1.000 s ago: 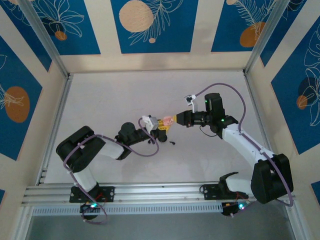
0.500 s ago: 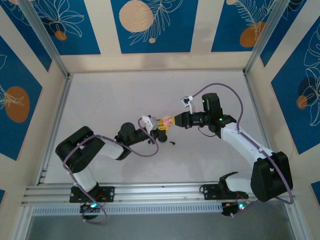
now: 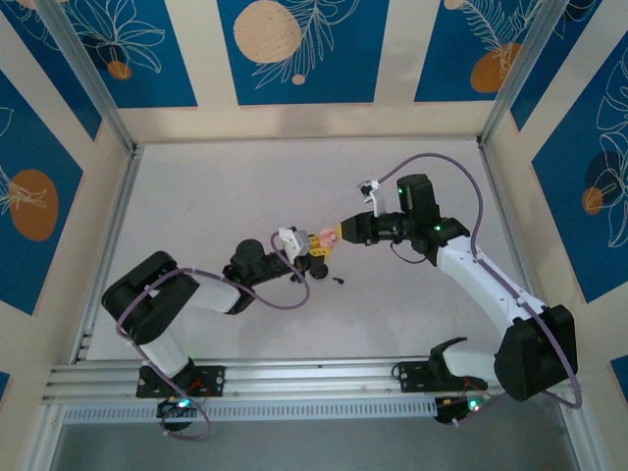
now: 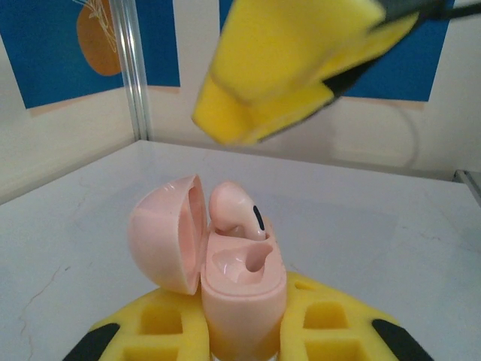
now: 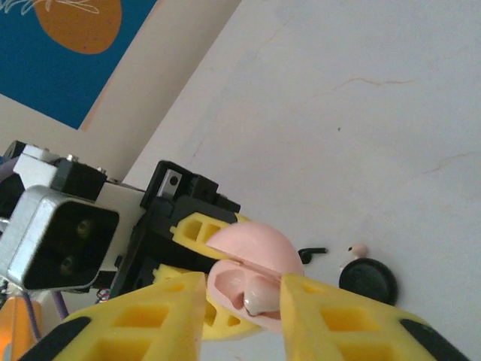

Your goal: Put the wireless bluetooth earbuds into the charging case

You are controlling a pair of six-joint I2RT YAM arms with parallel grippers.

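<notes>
My left gripper (image 4: 242,331) is shut on a pink charging case (image 4: 240,301), held upright with its lid (image 4: 169,241) swung open to the left. One pink earbud (image 4: 233,207) sits in the far socket; the near socket (image 4: 244,263) is empty. Above the case hovers my right gripper (image 5: 242,308), its yellow fingers (image 5: 143,316) apart on either side of the earbud (image 5: 259,297) and not pinching it. From above, the two grippers meet at the case (image 3: 322,238) in the middle of the table.
On the table just beyond the case lie a black round puck (image 5: 367,280), a small pink piece (image 5: 359,249) and a small black bit (image 5: 312,253). Walls close the table at the back and sides.
My right gripper's fingers have spread apart and let go of the earbud, which now rests in the case. The left gripper has kept still with the case.
</notes>
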